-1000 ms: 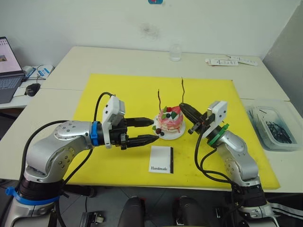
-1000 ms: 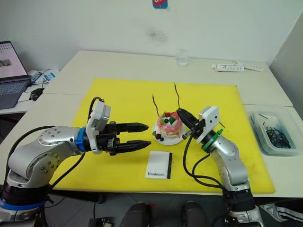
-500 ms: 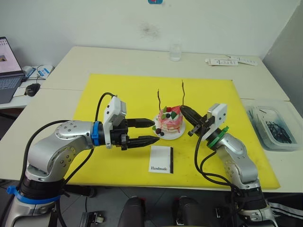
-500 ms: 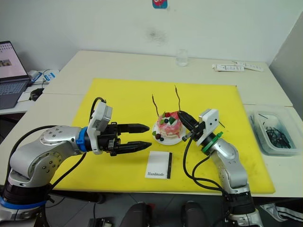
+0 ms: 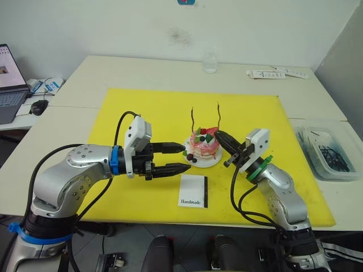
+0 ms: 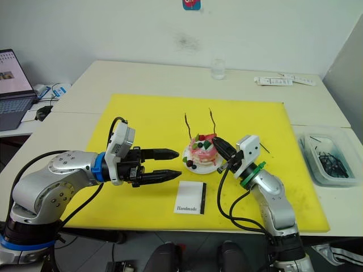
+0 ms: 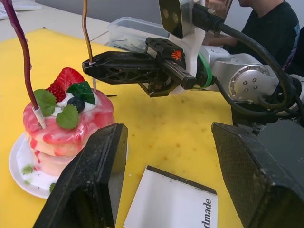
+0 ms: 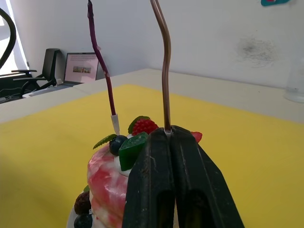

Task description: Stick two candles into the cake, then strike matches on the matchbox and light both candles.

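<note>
Since the earlier frame, the right gripper [image 5: 220,136] has come lower and closer over the cake [image 5: 203,146], at the centre of the picture. It is closed on one of the two candles [image 5: 218,115]; the other candle [image 5: 193,118] stands in the cake. One matchbox [image 5: 193,190] lies below the cake. The left gripper [image 5: 185,157] reaches level from the left, fingers apart and empty.

You can read one word: "Handmade", printed in black on the white matchbox [image 5: 193,190], low and centre in the head views. At the left wrist view's bottom edge you get only "dmade".
</note>
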